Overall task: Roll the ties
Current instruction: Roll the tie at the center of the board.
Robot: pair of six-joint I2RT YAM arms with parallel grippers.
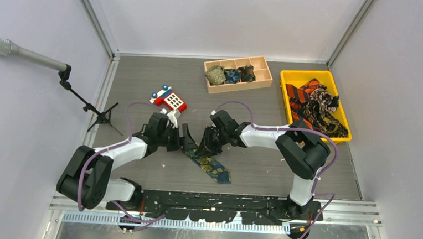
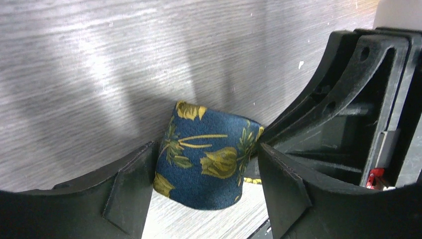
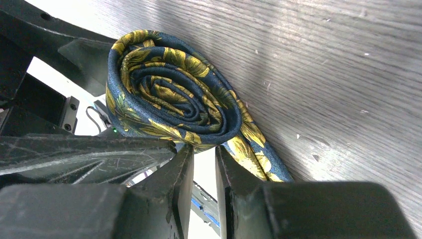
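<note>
Navy tie with gold flowers [image 1: 211, 166]: is lying mid-worktop [image 1: 273, 167], one end wound into a coil [image 3: 174, 94], its tail trailing flat toward the arm bases. Left hand [image 2: 204, 174]: released, its fingers straddling the coil, one at each side. Right hand [image 3: 204, 159]: fingers nearly meeting, tips resting against the coil's rim; whether they are pinching cloth cannot be told. Loose ties [image 1: 315, 106] are sitting in a yellow bin [image 1: 306, 75], far right.

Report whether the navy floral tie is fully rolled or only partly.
Partly rolled: the navy floral tie forms a spiral coil, but its wide end lies flat on the table.
</note>
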